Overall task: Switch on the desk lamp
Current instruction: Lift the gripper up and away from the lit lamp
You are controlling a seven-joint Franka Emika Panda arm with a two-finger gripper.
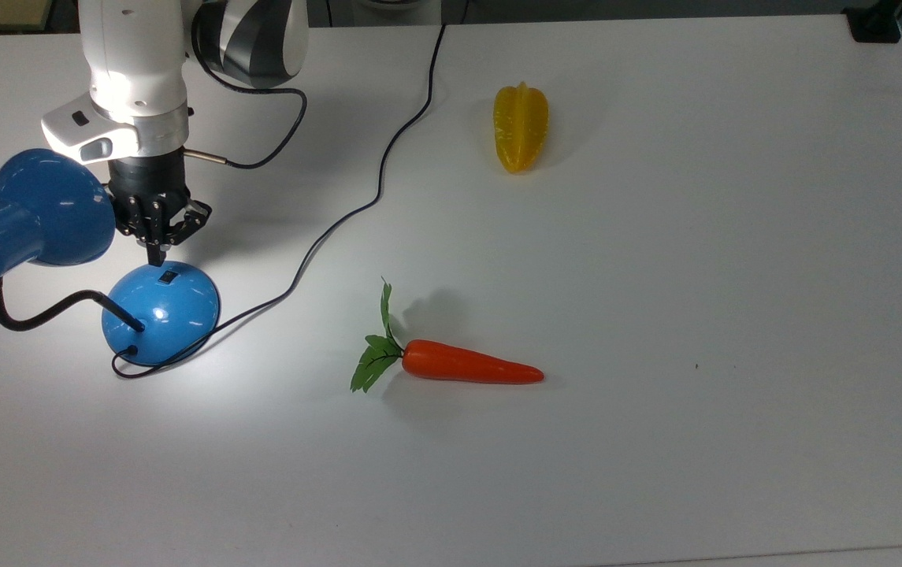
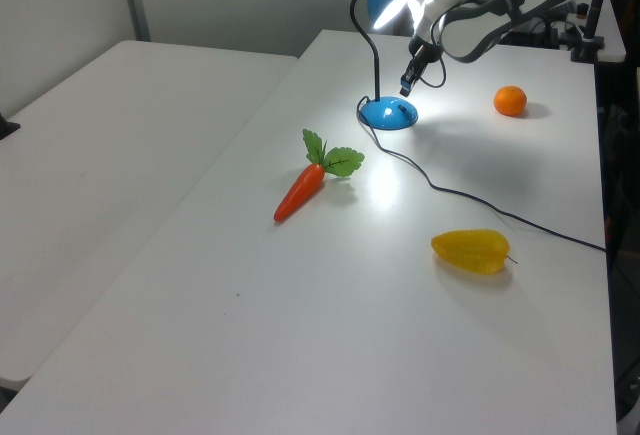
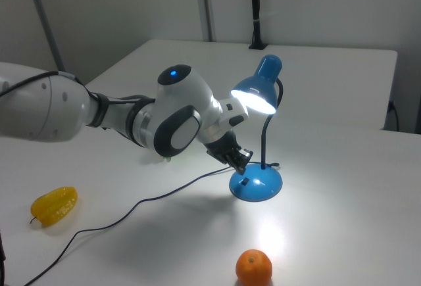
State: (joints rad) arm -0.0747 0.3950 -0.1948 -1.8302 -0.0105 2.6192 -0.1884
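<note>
- desk lamp (image 1: pixel 161 313): stands at the top view's left on the white table (image 1: pixel 655 276). round domed blue base, bent black gooseneck, bell shade (image 3: pixel 258 93) glowing in the right view, with a bright pool on the table under it. judged lit already.
- switch (image 1: pixel 168 276): small dark rocker on the dome, on the side facing the arm, uncovered.
- gripper (image 1: pixel 156 253): hangs just above the base's rim near the switch, apart from it. fingers drawn narrow, tips close together, nothing between them.
- handling, judged: glossy hard shell, slippery; the dome would shed a sideways push, so press straight down on the rocker with the closed tips. base looks weighted enough to stay put; the gooseneck is bendable and the shade is best left untouched. no grasp needed.
- cord (image 1: pixel 387 157): black, runs from the base's rear across the table to the far edge in the top view; lies beside the gripper's path, not across the switch.
- shade: sits close beside the gripper's wrist in the top view; the nearest thing to knock.
- carrot (image 1: pixel 466 368): toy with green leaves, well apart.
- yellow fruit (image 1: pixel 521 127): ridged, well apart.
- orange (image 2: pixel 510 101): on the table beyond the lamp in the left view, out of the way.
</note>
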